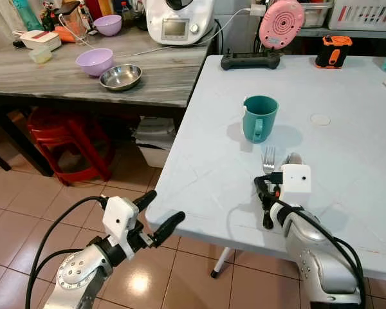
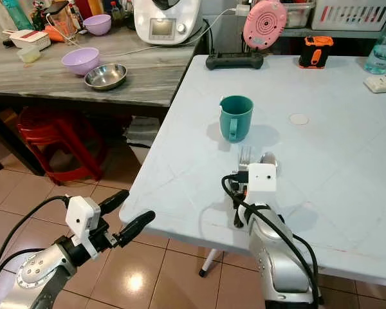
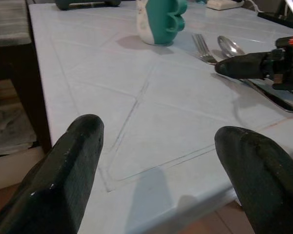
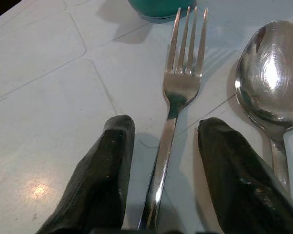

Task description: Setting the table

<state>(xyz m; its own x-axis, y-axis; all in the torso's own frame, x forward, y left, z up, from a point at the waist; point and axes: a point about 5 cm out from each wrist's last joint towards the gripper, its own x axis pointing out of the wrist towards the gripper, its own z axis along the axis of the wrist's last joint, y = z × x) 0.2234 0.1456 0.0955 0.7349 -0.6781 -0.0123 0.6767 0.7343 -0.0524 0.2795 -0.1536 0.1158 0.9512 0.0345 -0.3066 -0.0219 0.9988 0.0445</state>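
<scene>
While your right gripper point(image 4: 163, 161) straddles the fork point(image 4: 178, 92) handle with fingers apart, beside the spoon point(image 4: 268, 73) below the mug point(image 1: 260, 118), you probably must lift away next.

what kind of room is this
Most likely a home kitchen or dining corner: a white table set with a fork, spoon and teal mug, beside a wooden counter with bowls and a food processor.

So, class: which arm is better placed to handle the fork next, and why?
Right. The right gripper sits open over the table with the fork handle between its fingers. The left gripper hangs off the table edge, above the floor.
</scene>
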